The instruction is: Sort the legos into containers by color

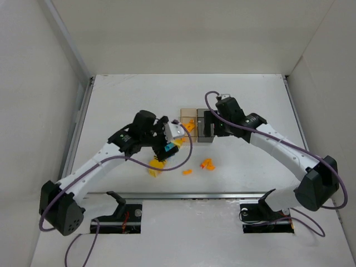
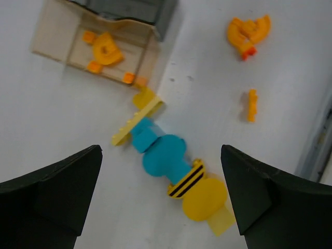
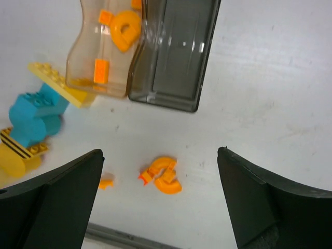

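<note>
Left pincer and right pincer are being held apart and empty, so the chunky teal-blue plastic lego is probably being lined up for grabbing.

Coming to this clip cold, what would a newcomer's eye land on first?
First, the clump of teal-blue and yellow legos lying just outside the amber container, which holds a few orange pieces. Joined to it is a dark grey container that looks empty, and loose orange legos lie on the table nearby.
</note>
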`<state>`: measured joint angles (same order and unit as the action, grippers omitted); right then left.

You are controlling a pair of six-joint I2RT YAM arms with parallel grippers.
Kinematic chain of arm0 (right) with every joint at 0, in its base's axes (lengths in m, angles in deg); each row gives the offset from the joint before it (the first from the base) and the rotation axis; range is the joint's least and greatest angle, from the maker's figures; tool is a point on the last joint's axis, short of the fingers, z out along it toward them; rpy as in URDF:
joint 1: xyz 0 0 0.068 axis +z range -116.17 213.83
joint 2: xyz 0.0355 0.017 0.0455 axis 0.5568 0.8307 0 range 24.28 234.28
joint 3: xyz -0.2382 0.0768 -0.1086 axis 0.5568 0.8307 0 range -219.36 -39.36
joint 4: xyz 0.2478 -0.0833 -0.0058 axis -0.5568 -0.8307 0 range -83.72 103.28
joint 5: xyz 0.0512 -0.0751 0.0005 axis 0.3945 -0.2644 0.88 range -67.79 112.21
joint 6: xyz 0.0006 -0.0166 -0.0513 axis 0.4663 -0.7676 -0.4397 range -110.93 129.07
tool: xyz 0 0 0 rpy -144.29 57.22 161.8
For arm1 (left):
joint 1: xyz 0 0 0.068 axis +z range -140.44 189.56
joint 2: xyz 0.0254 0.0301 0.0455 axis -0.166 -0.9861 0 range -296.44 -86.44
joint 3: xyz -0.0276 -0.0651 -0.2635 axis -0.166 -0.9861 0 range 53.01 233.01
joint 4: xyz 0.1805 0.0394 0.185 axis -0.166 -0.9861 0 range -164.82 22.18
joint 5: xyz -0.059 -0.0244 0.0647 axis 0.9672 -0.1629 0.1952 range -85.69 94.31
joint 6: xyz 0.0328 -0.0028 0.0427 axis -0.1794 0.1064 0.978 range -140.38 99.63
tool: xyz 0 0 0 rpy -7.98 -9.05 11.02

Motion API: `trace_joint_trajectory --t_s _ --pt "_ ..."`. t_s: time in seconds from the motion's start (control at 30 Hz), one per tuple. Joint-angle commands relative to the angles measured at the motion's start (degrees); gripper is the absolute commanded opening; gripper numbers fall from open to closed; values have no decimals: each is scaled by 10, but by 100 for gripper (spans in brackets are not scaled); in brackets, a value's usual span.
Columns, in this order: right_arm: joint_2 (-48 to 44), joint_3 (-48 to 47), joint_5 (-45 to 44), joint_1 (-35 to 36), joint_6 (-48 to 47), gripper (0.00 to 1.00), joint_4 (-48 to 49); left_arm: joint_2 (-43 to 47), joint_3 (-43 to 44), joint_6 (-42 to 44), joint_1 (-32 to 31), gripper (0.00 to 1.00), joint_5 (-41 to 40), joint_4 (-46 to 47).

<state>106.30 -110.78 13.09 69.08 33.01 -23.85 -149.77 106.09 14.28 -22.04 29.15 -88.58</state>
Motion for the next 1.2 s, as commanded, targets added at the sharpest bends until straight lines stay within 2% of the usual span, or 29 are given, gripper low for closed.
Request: trace_joint_trajectory --t_s 0.0,0.17,0.23,0.27,0.33,0.53,0.57,0.63,0.77,0.93,0.97,1.03,1.17 --pt "-47 50 -13 13 40 96 6 -35 19 62 -73 97 53 -79" --pt "-108 99 -31 25 72 96 1 -97 19 55 -157 90 42 -79" --pt "-133 117 -37 25 80 96 1 -141 35 40 -185 83 42 -66" --pt "-140 117 -37 31 85 96 1 -171 41 32 -194 75 36 -66" --pt "-152 126 -50 31 90 96 -5 -200 60 26 -214 71 29 -66" --pt "-175 138 -62 31 90 96 -11 -287 65 20 -225 63 -3 -59" --pt "-175 138 -67 31 90 96 -11 -296 70 20 -225 56 -3 -59" --pt "-175 138 -67 31 90 96 -11 -316 76 14 -225 50 -3 -59" --pt "-175 138 -73 31 90 96 -11 -322 67 9 -231 49 -9 -43" --pt "-175 138 -73 31 90 96 -11 -327 62 -4 -241 26 -23 -12" --pt "-175 138 -73 31 90 96 -11 -327 62 -9 -241 16 -29 -12" --pt "-175 143 -73 31 90 96 -16 -333 56 -14 -247 2 -35 -7" --pt "-175 138 -78 31 90 96 -16 -325 44 -14 -247 0 -35 -7"
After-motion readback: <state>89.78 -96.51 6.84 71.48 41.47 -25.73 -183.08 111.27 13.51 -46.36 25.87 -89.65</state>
